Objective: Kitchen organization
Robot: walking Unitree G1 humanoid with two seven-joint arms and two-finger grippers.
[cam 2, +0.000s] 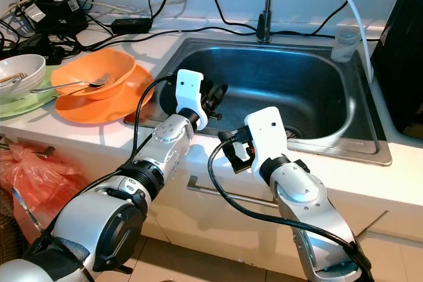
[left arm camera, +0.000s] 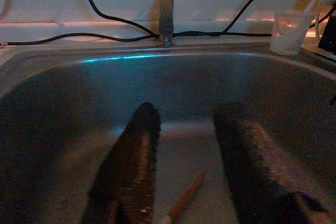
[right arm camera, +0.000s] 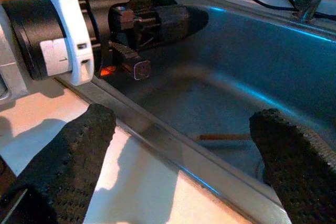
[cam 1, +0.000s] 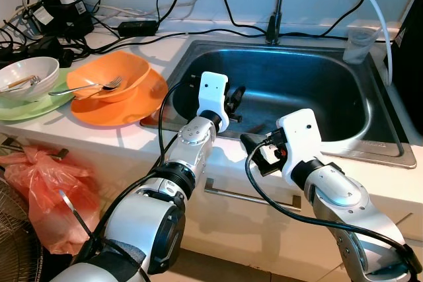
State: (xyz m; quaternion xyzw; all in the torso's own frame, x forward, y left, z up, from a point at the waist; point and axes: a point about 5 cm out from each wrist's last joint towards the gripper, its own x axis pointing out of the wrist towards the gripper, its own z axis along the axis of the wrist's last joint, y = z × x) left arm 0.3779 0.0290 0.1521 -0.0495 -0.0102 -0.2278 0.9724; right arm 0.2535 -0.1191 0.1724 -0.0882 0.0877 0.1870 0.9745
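Note:
My left gripper [cam 1: 234, 102] hangs above the steel sink [cam 1: 344, 140] near its front left corner, fingers open with nothing between them. Below it, a thin brown stick [left arm camera: 184, 200] lies on the sink floor; the same stick [right arm camera: 223, 137] shows in the right wrist view. My right gripper [cam 1: 256, 155] sits at the sink's front rim, open wide and empty, pointing toward the left gripper. On the counter to the left, an orange bowl [cam 1: 115, 74] holding a fork [cam 1: 99, 86] rests on an orange plate [cam 1: 112, 111]. Beside it a white bowl [cam 1: 30, 74] stands on a green plate [cam 1: 26, 109].
A faucet [cam 1: 276, 4] with a white hose rises behind the sink. A clear plastic cup [cam 1: 360, 43] stands at the back right rim. Black cables and power adapters [cam 1: 59, 14] crowd the counter's back left. A red plastic bag [cam 1: 39, 189] hangs below the counter.

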